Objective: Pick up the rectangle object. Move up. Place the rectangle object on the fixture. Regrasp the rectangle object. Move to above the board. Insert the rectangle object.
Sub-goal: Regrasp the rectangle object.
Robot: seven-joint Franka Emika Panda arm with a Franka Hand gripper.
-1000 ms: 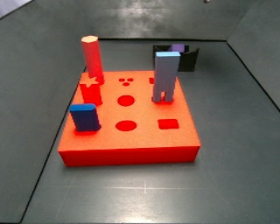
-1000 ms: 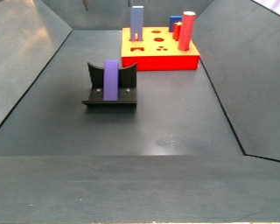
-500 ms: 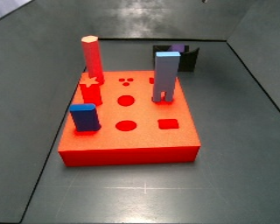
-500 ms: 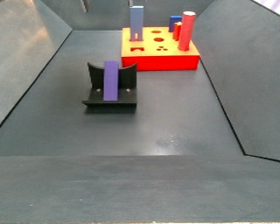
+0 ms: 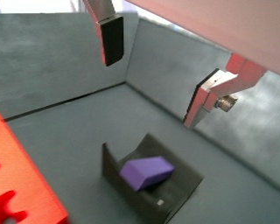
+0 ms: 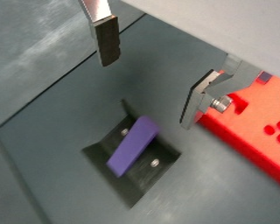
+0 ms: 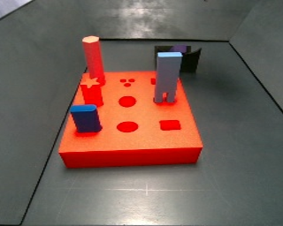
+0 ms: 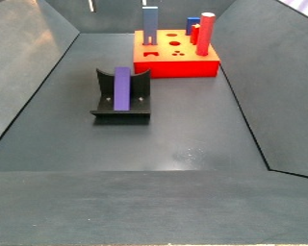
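The dark purple rectangle object (image 8: 120, 88) leans in the black fixture (image 8: 122, 110) on the floor; it also shows in both wrist views (image 5: 146, 171) (image 6: 133, 146), and only its top shows behind the board in a side view (image 7: 179, 49). My gripper (image 5: 160, 74) (image 6: 150, 74) is open and empty, high above the fixture, with nothing between its fingers (image 6: 106, 41). It is almost out of view in both side views. The red-orange board (image 7: 132, 132) (image 8: 176, 58) lies apart from the fixture; its edge shows in both wrist views (image 5: 20, 184) (image 6: 254, 122).
On the board stand a tall red cylinder (image 7: 93, 57), a tall grey-blue two-legged block (image 7: 168, 78) and a short bright blue block (image 7: 85, 117). Grey walls slope up around the dark floor (image 8: 183, 144).
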